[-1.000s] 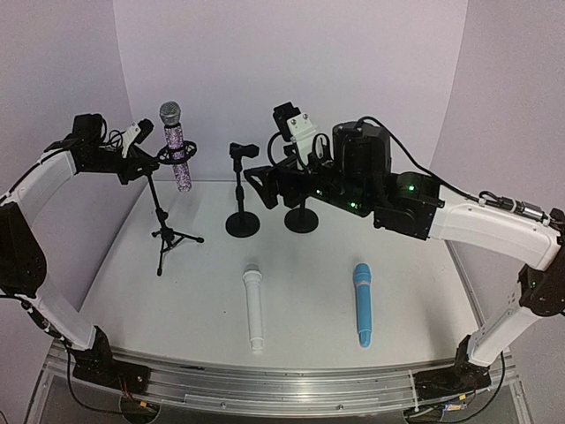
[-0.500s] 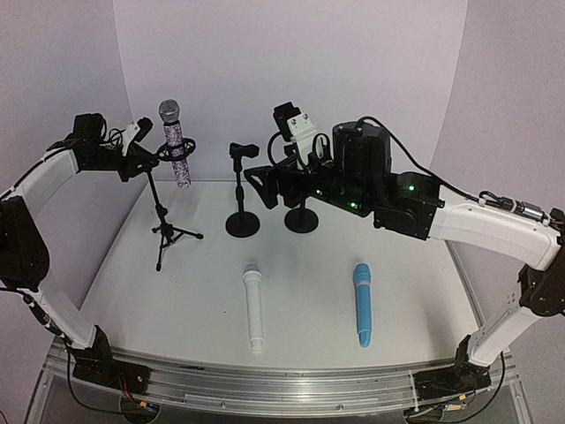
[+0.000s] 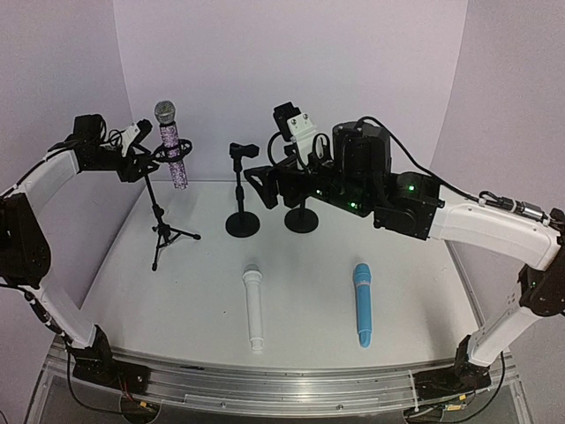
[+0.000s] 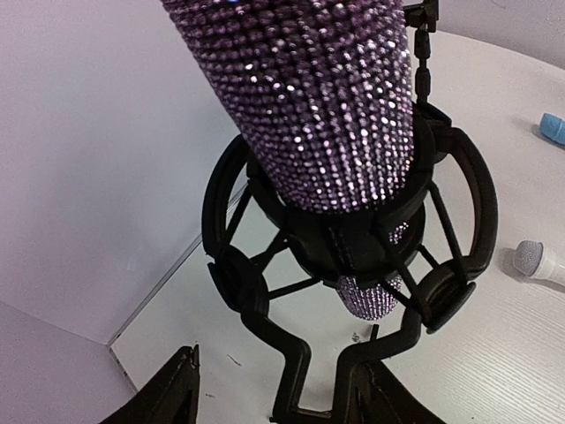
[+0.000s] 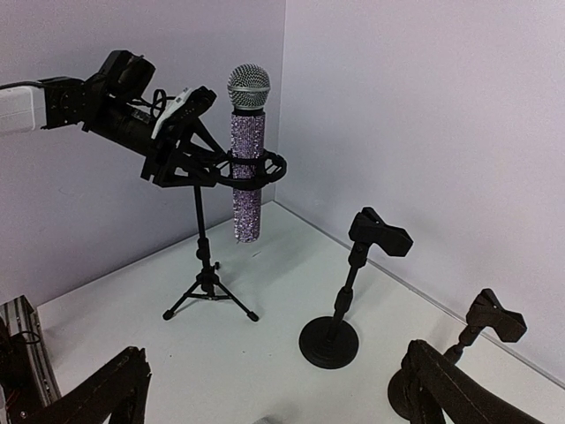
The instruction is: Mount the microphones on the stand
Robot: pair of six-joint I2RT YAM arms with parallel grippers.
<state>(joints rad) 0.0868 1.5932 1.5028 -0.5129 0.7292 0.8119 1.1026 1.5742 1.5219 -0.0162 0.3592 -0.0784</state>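
White microphone (image 3: 254, 309): lies flat at 6 o'clock on the table (image 3: 168, 300), head pointing to 12. Your left wrist view cuts it off at the right edge, with only the mesh tip showing.
Light blue microphone (image 3: 361, 305): lies flat at 5 o'clock, well apart from the white one and parallel to it.
Right gripper (image 5: 274, 397): jaws spread wide with nothing between them. It hangs above the middle of the table and faces 10 o'clock.
First round-base stand (image 3: 241, 208): upright at 12 o'clock, its clip bare.
Second round-base stand (image 3: 301, 219): just to the 3 o'clock side of the first. In the top view your right arm hides its clip, and in the right wrist view a finger hides its base.
Tripod stand (image 3: 163, 231): stands at 10 o'clock.
Purple-glitter microphone (image 3: 173, 146): sits upright in the tripod's ring mount, silver head up and tail poking out below.
Left gripper (image 4: 274, 402): jaws stand apart at the mount's lower bracket. One finger is clear of it; you cannot tell whether the other touches.
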